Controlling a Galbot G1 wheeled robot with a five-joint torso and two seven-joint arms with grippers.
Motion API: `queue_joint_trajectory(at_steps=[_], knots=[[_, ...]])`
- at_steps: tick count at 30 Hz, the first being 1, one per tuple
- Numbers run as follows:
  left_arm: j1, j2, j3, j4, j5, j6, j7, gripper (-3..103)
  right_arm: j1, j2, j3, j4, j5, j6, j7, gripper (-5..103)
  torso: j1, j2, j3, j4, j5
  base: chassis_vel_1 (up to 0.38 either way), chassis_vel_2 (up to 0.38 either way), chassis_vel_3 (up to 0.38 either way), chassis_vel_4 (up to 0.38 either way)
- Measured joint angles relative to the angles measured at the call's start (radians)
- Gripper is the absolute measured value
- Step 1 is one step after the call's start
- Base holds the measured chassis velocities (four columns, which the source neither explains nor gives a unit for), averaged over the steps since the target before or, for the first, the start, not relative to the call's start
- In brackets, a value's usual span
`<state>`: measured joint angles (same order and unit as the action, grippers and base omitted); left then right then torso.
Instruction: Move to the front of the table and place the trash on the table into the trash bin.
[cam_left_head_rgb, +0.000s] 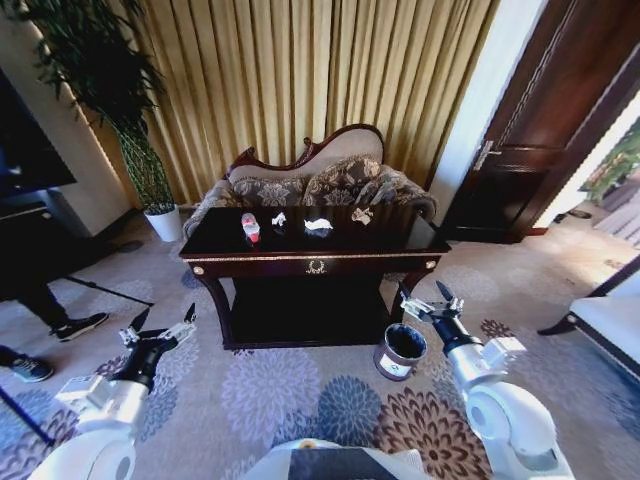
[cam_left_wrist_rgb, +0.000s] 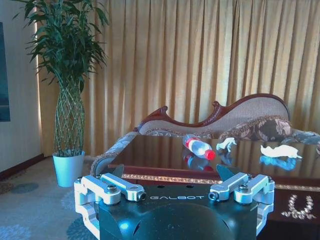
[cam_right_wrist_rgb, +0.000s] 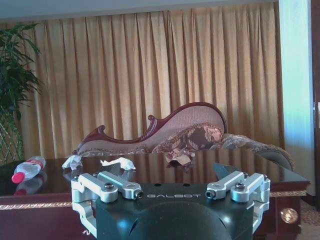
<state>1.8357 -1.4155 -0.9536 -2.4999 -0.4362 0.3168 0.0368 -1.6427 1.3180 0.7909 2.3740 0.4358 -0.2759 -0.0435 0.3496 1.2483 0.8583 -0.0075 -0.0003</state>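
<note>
The robot stands facing the table (cam_left_head_rgb: 316, 262) from a short way back, so the step in hand appears to be the approach; no pickup has begun. Both arms are held raised and forward, short of the table's front rail. The left gripper (cam_left_head_rgb: 160, 330) is off the table's left front corner with its fingers spread apart and holding nothing; the right gripper (cam_left_head_rgb: 428, 303) is near the right front leg, likewise spread apart and empty. The trash lies in a row along the tabletop: a small clear bottle (cam_left_head_rgb: 250, 229) with a red label at the left, then crumpled white paper scraps (cam_left_head_rgb: 318, 226) toward the middle, and a further scrap (cam_left_head_rgb: 362, 214) toward the right. The trash bin (cam_left_head_rgb: 400, 352) stands on the carpet just beside the right front leg, directly below the right gripper. The next move probably calls for closing the remaining gap and lowering one gripper toward the tabletop to reach an item. The head view gives the bin and the layout from above. The left wrist view shows the bottle (cam_left_wrist_rgb: 199, 147) lying on its side, and the right wrist view shows the rightmost scrap (cam_right_wrist_rgb: 179, 156) to be brownish and patterned.
</note>
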Motion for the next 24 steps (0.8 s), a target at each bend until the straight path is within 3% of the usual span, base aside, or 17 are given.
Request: queue_joint_trajectory(at_steps=[24], knots=[[0.009,-0.004,-0.013,0.000,-0.002,-0.005,0.007,100,-0.003,0.004,-0.007,0.005,-0.003,0.001,-0.001,100,0.000,0.000,0.000,0.0000,0.0001,-0.164,0.166,0.171,-0.159]])
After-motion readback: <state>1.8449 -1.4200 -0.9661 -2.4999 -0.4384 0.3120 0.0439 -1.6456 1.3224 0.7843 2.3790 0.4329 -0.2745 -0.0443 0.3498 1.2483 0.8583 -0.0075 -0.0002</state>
